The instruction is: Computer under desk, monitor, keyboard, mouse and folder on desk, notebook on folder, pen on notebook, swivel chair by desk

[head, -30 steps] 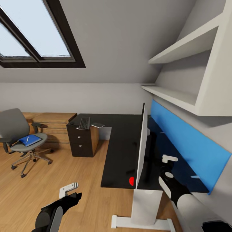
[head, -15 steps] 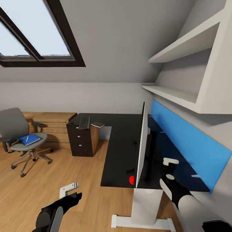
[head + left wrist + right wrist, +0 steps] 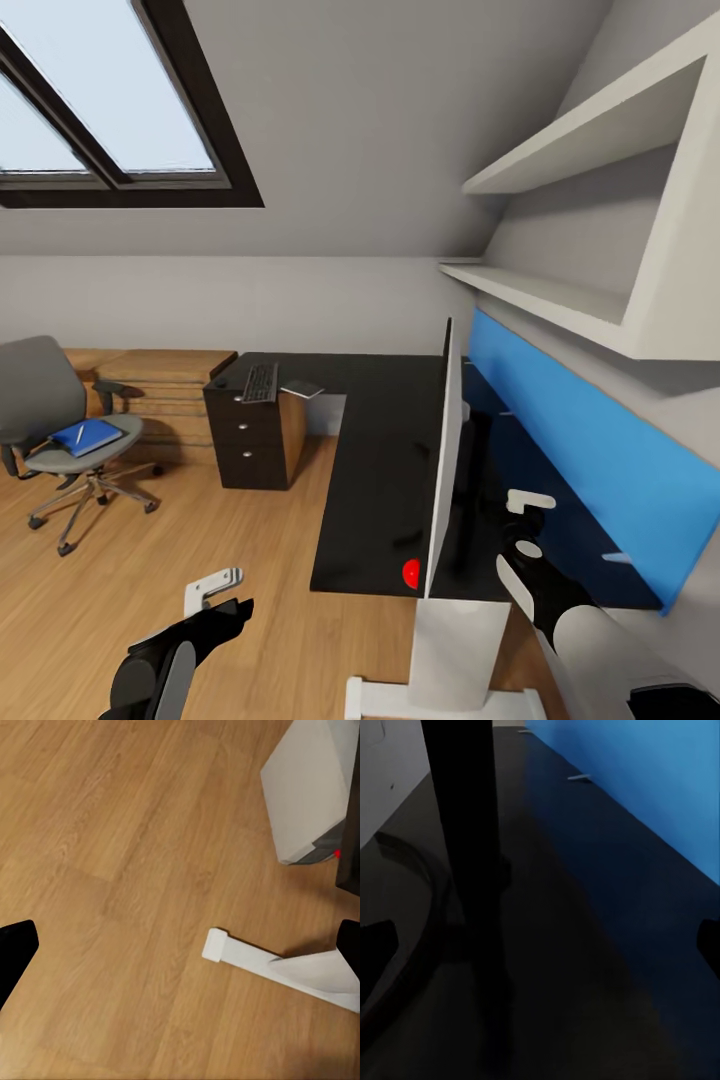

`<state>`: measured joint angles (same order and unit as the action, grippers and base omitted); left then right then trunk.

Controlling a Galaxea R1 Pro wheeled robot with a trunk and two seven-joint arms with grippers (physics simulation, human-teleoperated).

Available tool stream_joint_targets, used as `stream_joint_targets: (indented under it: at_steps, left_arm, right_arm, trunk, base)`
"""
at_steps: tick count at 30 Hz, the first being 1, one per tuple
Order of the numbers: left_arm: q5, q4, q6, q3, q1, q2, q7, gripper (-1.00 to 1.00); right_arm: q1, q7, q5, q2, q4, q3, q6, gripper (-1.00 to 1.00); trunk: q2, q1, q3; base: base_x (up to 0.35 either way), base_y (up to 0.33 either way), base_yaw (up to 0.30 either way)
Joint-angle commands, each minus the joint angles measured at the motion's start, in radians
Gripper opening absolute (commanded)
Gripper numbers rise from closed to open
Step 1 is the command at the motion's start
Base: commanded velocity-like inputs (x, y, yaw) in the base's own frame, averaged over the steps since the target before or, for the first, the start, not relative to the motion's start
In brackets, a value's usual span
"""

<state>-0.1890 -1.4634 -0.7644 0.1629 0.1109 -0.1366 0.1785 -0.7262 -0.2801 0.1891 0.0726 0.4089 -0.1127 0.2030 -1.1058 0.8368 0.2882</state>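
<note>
Firstly, from the head we see the monitor (image 3: 442, 455) standing edge-on on the black table (image 3: 375, 470), before the blue panel (image 3: 590, 460). The keyboard (image 3: 262, 382) lies on the drawer unit (image 3: 250, 435) at the table's far end. The blue folder (image 3: 87, 436) with the pen (image 3: 79, 434) rests on the swivel chair (image 3: 60, 440), well apart. At the left wrist, the left pincer (image 3: 180, 945) is open over the wood floor (image 3: 112, 870), near the table's white foot (image 3: 255, 958). At the right wrist, the right pincer (image 3: 540, 937) is open, beside the monitor stem (image 3: 469, 870).
</note>
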Motion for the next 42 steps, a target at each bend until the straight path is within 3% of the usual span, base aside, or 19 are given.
stream_joint_targets:
  at_steps: [1, 42]
  left_arm:
    - [-0.010, -0.001, -0.004, 0.001, 0.001, 0.000, 0.007, 1.00]
    - [-0.011, 0.005, -0.004, 0.001, 0.001, 0.000, 0.004, 1.00]
  right_arm:
    - [-0.001, -0.005, 0.010, 0.001, 0.000, -0.009, 0.004, 1.00]
    - [-0.001, -0.006, 0.010, 0.007, 0.001, -0.009, 0.004, 1.00]
  trunk:
    - [-0.001, 0.000, 0.001]
    - [-0.001, 0.000, 0.001]
  base:
    - [0.035, 0.000, 0.000]
    - [0.126, 0.000, 0.000]
